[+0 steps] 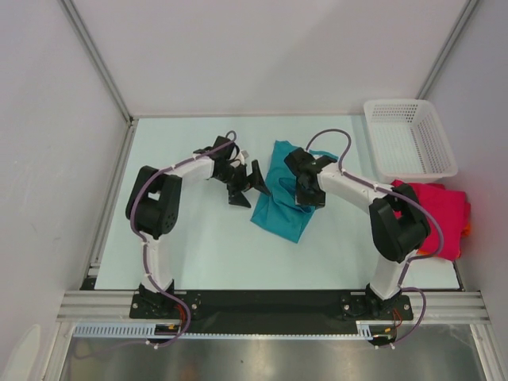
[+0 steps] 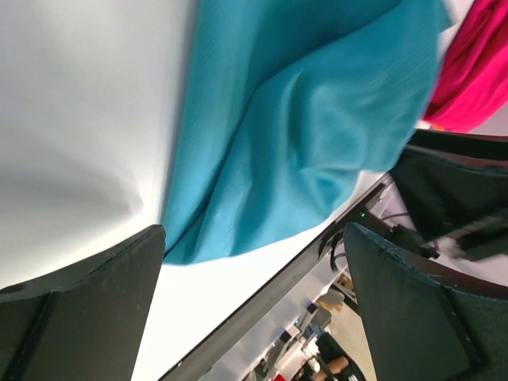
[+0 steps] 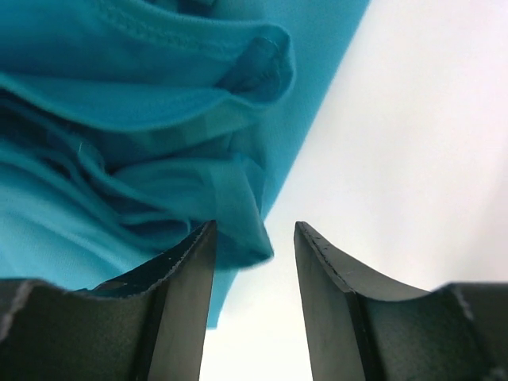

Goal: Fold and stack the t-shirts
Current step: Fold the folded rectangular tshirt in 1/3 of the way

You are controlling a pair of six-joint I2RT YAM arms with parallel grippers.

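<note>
Left jaws wide apart, nothing between. Right jaws part-open, nothing pinched, teal fold just ahead of tips. Teal t-shirt [image 1: 279,208] on counter [image 1: 198,246] between my arms, narrow rumpled bundle, fold looks partial. Crimson-pink t-shirt [image 1: 446,216] at right counter edge, near white mesh basket [image 1: 409,139], orange edge [image 1: 467,231] peeking beside it. Judgement: teal needs finishing, then stacking on pink.

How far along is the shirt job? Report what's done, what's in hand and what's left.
Done, apparently: the crimson-pink shirt lies at the right edge of the table over an orange shirt showing only an edge. In hand: the teal shirt lies mid-table, rumpled; the left gripper and right gripper stand open at it, holding nothing. Left: finish folding the teal shirt and stack it on the others.
</note>
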